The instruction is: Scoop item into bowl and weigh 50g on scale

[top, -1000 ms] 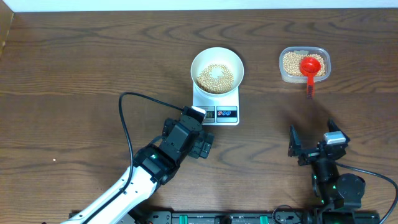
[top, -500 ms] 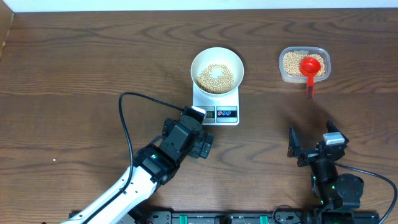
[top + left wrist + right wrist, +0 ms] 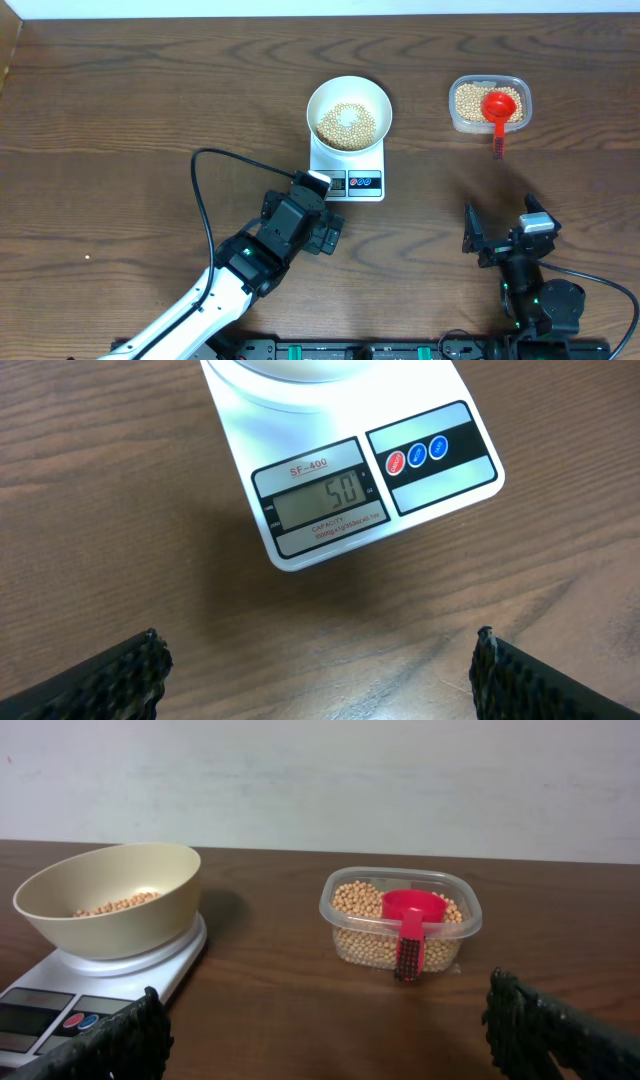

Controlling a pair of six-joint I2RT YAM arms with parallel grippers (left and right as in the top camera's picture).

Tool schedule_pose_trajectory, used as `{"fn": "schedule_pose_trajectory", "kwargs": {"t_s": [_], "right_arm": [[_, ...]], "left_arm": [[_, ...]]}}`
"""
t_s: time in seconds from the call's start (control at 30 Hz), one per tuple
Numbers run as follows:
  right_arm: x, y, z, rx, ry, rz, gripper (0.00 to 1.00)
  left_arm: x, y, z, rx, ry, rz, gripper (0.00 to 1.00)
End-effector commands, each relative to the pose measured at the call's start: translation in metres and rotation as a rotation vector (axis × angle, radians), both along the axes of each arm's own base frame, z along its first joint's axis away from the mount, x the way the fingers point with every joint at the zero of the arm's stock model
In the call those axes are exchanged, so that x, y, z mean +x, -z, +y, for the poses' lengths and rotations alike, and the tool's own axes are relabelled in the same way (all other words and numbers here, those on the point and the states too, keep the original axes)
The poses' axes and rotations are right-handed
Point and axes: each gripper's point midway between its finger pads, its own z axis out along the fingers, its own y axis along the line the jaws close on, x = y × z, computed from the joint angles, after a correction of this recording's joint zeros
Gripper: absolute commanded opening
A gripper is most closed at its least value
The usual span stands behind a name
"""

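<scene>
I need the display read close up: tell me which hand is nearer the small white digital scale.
Left. The left hand hovers open just in front of the small white digital scale, at its display end. The right hand sits open well off to the scale's right, nearer the table's front edge.

L arm (image 3: 200,300): white link w/ black joint housings, small green light near the elbow joint. Thin black cable (image 3: 205,190) loops off it. White block (image 3: 316,182) at the wrist. L gripper (image 3: 318,665): black fingers w/ ribbed, knobbly pads (image 3: 120,665). R arm (image 3: 535,300): black throughout, green light on the lower joint, grey-white block (image 3: 537,224) on top. R gripper (image 3: 330,1040): same black textured fingers (image 3: 545,1025).
</scene>
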Motion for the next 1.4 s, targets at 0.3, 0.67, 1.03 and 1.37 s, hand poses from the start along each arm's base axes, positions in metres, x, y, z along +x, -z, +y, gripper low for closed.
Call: {"fn": "schedule_pose_trajectory", "kwargs": {"t_s": [0.3,0.67,1.03,1.37], "right_arm": [[-0.0004,0.0003,0.0014,0.01,-0.005,-0.001,0.99],[-0.0004,0.0004,0.0014,0.01,-0.005,-0.001,0.99],[-0.0004,0.0004,0.0014,0.01,-0.005,-0.001,0.99],[-0.0004,0.0004,0.0014,0.01,-0.005,-0.001,0.99]], "left_arm": [[-0.001,0.0006,0.0008,0.005,0.004,-0.003,0.98],[-0.001,0.0006,0.0008,0.005,0.004,-0.003,0.98],[-0.0009,0.0005,0.0007,0.004,0.004,-0.003,0.98],[-0.0007,-0.0048,0.0006,-0.007,0.004,-0.017,0.98]]}}
